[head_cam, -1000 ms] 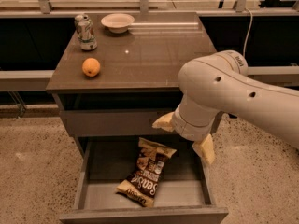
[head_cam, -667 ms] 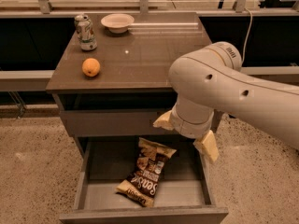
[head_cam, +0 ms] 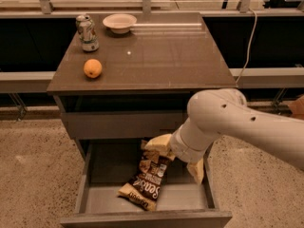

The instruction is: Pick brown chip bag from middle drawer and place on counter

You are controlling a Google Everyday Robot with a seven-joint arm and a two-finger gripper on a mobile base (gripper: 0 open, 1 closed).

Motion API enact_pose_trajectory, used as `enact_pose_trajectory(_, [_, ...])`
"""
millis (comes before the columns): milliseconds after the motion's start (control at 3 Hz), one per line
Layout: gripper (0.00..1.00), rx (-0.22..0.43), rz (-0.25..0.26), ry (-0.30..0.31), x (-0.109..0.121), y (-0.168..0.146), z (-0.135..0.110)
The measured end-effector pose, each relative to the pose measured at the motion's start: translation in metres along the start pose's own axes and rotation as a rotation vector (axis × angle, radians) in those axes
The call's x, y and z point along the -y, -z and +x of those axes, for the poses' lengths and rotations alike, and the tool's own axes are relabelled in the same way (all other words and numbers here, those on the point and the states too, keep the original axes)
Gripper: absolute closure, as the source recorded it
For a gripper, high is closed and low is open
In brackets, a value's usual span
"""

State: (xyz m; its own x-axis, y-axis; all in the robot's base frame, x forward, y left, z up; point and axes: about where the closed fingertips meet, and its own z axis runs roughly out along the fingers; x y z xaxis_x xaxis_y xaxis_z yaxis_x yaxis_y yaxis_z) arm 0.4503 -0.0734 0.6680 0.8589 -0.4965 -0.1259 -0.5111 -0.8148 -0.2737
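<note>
The middle drawer [head_cam: 142, 218] stands pulled out toward the near side, its low grey front panel nearest of all and its flat floor open to view between tall side walls. The brown chip bag [head_cam: 147, 184] lies flat on that floor, slanted, with its near cream end close to the front panel and left of centre and its far end pointing back and to the right. The gripper [head_cam: 177, 156] hangs inside the drawer over the bag's far end, jaws spread wide: the left cream finger sits over the bag's upper edge, the right one is well clear of it near the right wall, and nothing is clamped. The white arm [head_cam: 237, 122] reaches in from the right, across the drawer's right side. Behind the drawer, a plain grey drawer front [head_cam: 118, 125] is closed under the slab. On the glossy dark bench [head_cam: 166, 56] above, an orange [head_cam: 92, 68] sits near the left edge, a soda can [head_cam: 87, 32] stands farther back at the left, and a pale bowl [head_cam: 119, 22] rests just right of the can by the far edge. Speckled floor [head_cam: 38, 165] surrounds the cabinet.
</note>
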Motion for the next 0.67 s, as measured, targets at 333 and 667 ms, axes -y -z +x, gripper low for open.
enact_pose_trajectory(333, [0.0,0.044,0.146,0.098,0.0135,-0.0446,-0.0107])
enact_pose_trajectory(667, [0.0,0.019,0.182,0.122,0.023,-0.0458,-0.0048])
